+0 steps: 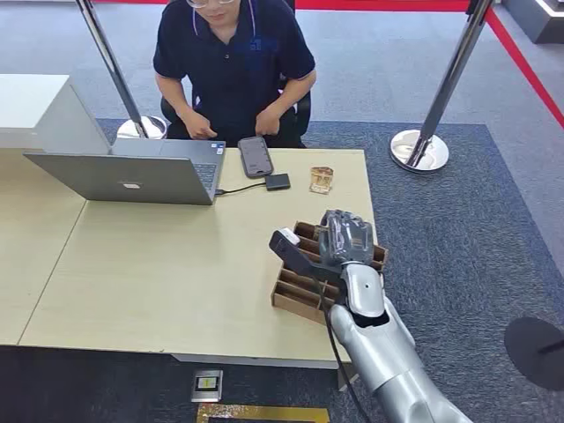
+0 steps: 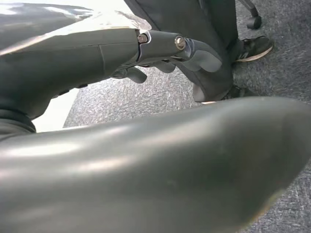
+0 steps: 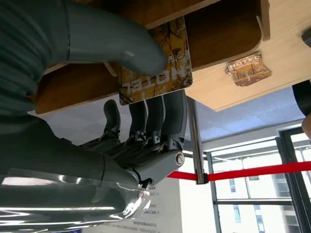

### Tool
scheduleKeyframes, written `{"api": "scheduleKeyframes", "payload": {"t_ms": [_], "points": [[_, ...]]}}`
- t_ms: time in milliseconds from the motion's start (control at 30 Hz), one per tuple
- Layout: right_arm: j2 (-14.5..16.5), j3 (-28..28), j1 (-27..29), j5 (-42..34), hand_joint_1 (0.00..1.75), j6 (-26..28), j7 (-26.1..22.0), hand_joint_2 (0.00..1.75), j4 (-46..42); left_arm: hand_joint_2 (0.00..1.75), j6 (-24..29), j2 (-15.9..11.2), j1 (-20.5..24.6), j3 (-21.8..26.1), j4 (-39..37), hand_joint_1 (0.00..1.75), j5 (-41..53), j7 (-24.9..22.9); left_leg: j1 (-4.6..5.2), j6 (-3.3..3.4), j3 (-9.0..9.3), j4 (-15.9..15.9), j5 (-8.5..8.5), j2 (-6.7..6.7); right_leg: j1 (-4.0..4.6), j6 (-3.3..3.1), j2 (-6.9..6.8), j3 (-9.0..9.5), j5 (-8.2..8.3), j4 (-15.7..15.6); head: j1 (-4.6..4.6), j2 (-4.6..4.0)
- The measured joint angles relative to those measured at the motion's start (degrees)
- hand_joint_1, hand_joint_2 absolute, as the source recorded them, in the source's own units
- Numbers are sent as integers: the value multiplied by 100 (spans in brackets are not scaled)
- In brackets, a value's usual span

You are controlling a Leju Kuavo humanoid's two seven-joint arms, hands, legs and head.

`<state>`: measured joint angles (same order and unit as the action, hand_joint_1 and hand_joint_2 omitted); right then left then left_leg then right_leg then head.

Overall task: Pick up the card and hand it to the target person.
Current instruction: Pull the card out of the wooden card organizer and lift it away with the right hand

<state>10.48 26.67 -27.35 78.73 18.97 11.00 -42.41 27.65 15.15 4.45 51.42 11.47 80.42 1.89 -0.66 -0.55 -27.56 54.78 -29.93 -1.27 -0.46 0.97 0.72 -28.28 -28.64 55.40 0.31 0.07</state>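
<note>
My right hand [image 1: 345, 236] hovers over a wooden slotted card box [image 1: 293, 295] near the table's right front. In the right wrist view it pinches a gold-brown card [image 3: 157, 68] printed "HOTEL", with the thumb [image 3: 121, 46] on one face and the dark fingers [image 3: 157, 114] behind the other; the card's far part still overlaps the box [image 3: 220, 34]. A second, similar card [image 1: 321, 179] [image 3: 249, 70] lies flat on the table beyond the box. The seated person [image 1: 233, 62] is at the far side of the table. My left hand [image 2: 146, 53] hangs low, its fingers loosely extended and holding nothing.
On the light wooden table [image 1: 166, 282] stand an open grey laptop [image 1: 133, 172], a phone [image 1: 256, 156] and a small black device [image 1: 278, 181] on a cable. Two chrome stanchions [image 1: 419, 145] [image 1: 143, 126] with red rope stand behind.
</note>
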Motion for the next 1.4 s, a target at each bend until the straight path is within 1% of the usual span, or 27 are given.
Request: {"api": "scheduleKeyframes", "payload": {"t_ms": [367, 433, 567, 633, 700, 767, 1033, 1233, 1400], "points": [[-1, 0, 113, 59, 109, -3, 26, 175, -225, 0, 0, 0, 2, -1, 0, 0, -8, 12, 0, 0, 0, 0, 0, 0, 0, 0, 0, 0, 0, 0, 1, 0], [-1, 0, 132, 68, 114, -13, 25, 175, -259, 0, 0, 0, 2, -1, 0, 0, -13, 12, 0, 0, 0, 0, 0, 0, 0, 0, 0, 0, 0, 0, 1, 0], [-1, 0, 155, 74, 132, -40, 22, 175, -307, 0, 0, 0, 2, 0, 0, 0, -19, 12, 0, 0, 0, 0, 0, 0, 0, 0, 0, 1, 0, 0, 0, 0], [0, 0, 161, 76, 147, -69, 18, 175, -322, 0, 1, 0, 2, 0, 0, 0, -20, 12, 0, 0, 0, 0, 0, 0, 0, 0, 0, 1, 0, 0, 0, 0], [1, 0, 167, 78, 167, -96, 2, 175, -336, 0, 2, 0, 2, 1, 0, 0, -21, 12, 0, 0, 0, 0, 0, 0, 0, 0, 0, 1, 0, 0, 0, 0], [1, 0, 179, 79, 175, -105, -18, 175, -346, 0, 3, 0, 2, 1, 0, 0, -23, 12, 0, 0, 0, 0, 0, 0, 0, 0, 0, 0, 0, 0, 0, 0], [-1, -2, 203, 97, 175, -90, -70, 175, -436, 0, 6, 0, 2, 1, 0, 0, -34, 12, 0, 0, 0, 0, 0, 0, 0, 0, 0, -1, 0, 0, 0, 0], [-1, -2, 272, 140, 175, -74, -102, 175, -702, 0, 7, 0, 2, 1, 0, 0, -72, 14, 0, 0, -1, 0, 0, 0, 0, 0, 0, -1, 0, 0, 0, 0], [-2, 4, 367, 191, 175, -97, -162, 175, -1102, 0, 22, 0, 2, 1, 0, 0, -117, 14, 0, 0, -2, 0, 0, 0, 0, 0, 0, -1, 0, 0, 0, 0]]}}
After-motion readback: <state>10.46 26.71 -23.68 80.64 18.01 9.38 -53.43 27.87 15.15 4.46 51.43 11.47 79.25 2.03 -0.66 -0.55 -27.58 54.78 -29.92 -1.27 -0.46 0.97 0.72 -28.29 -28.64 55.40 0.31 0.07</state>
